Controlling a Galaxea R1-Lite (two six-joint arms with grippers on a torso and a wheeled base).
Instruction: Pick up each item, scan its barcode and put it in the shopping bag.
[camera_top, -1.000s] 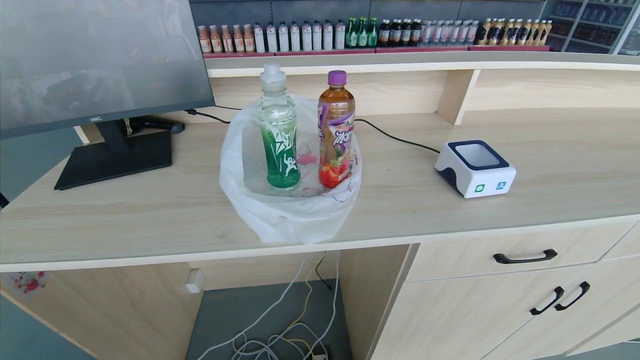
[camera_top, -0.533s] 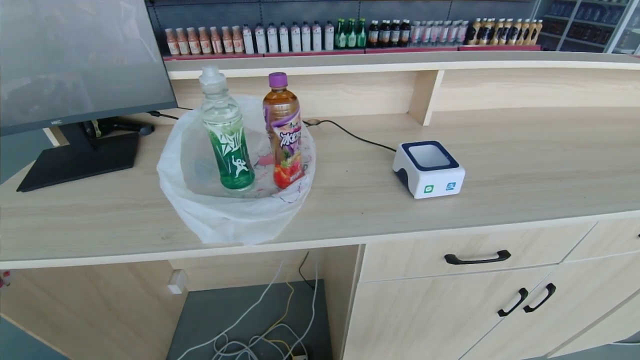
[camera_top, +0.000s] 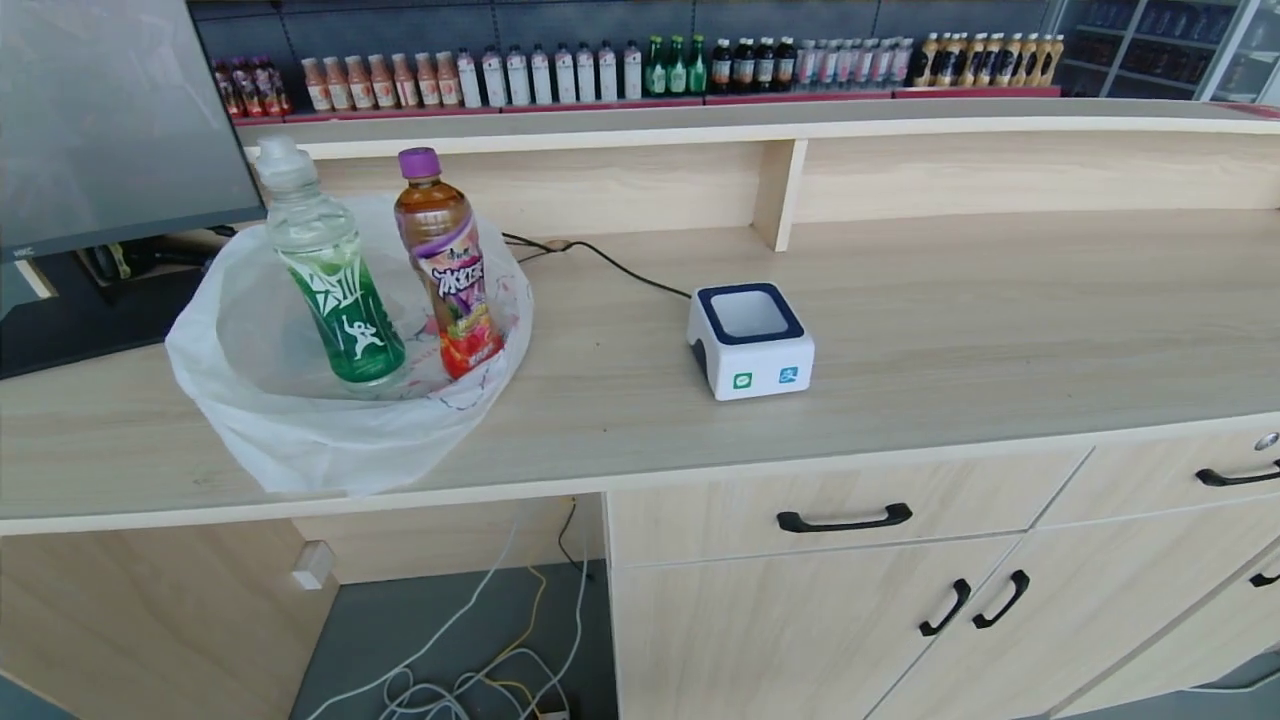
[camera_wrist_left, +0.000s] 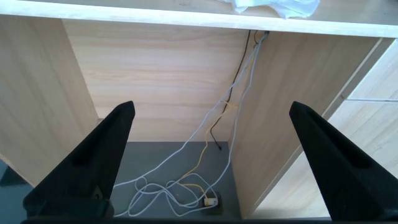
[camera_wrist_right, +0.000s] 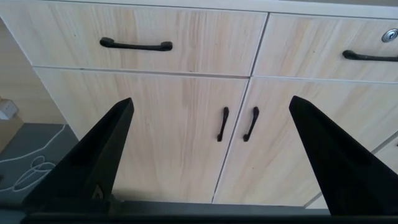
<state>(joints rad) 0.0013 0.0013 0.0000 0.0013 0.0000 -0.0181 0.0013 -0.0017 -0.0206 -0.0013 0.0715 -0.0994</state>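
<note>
Pincers both spread, holding nothing: left gripper (camera_wrist_left: 208, 112) low before counter (camera_top: 1000, 330), right gripper (camera_wrist_right: 210, 106) facing drawers (camera_wrist_right: 186, 31). In shopping bag (camera_top: 300, 440), front-left edge, stand green bottle (camera_top: 340, 300) and purple-capped bottle (camera_top: 450, 290); scanner (camera_top: 750, 345) mid-counter. Bagging looks done.

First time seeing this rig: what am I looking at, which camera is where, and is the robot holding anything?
This is a two-armed wheeled robot at a shop counter. The wide picture is from its head camera, looking down. On the counter, a white shopping bag holds two upright bottles, a green-labelled bottle and a purple-capped bottle; a small scanner stands apart on the bag's right, a monitor on its left. The other two pictures come from wrist cameras; the dark wedges are pincer fingers. The left pincer is open and empty, facing cables under the counter; the right pincer, also open and empty, faces cabinet doors.
</note>
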